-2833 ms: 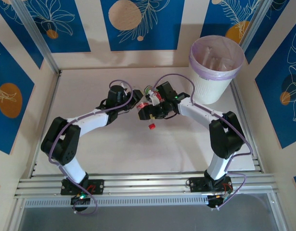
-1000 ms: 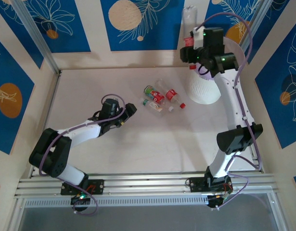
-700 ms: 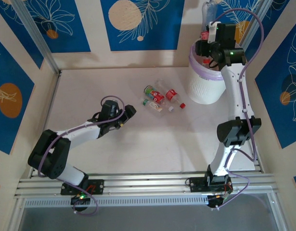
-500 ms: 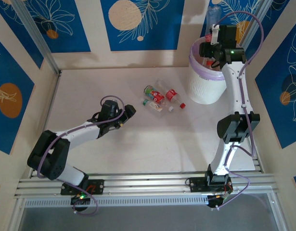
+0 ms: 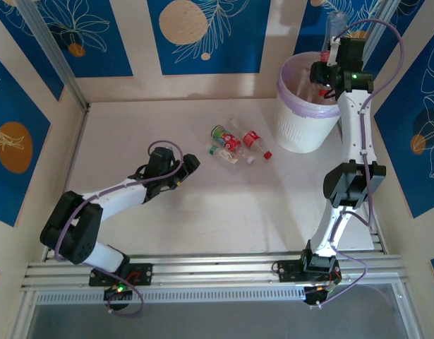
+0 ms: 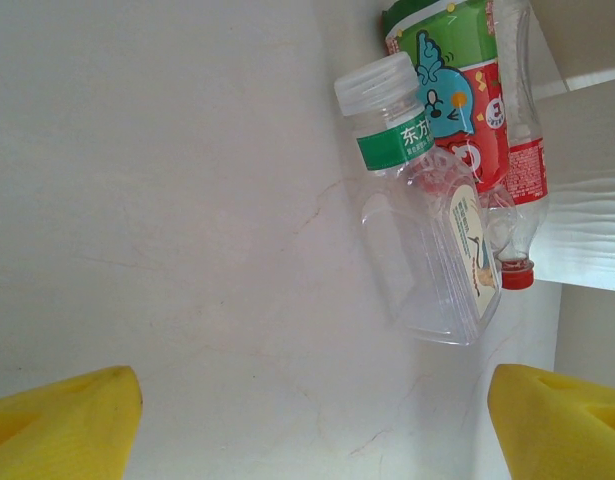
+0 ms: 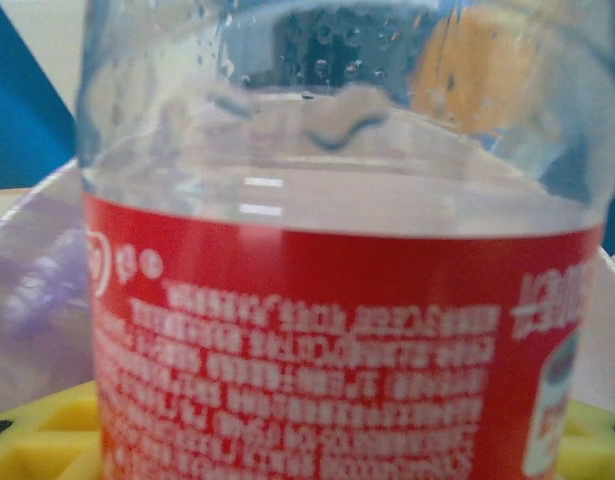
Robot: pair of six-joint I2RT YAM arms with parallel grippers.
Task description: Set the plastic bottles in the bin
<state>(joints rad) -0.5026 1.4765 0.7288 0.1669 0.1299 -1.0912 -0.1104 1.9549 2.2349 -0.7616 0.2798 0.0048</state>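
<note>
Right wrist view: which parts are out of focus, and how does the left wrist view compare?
Right wrist view: the red-labelled bottle sits very close, its print soft, the background a blur. Left wrist view: the clear bottle with the green band is sharp and evenly lit.

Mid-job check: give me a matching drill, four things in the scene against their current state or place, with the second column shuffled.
Things:
1. left tool
2. right tool
3. bin
4. white-capped bottle

States or places:
A. lying on the table
B. shut on a red-labelled bottle
C. open, holding nothing
D. standing at the table's far right corner

Pairs: 1-C, 2-B, 3-D, 4-A
</note>
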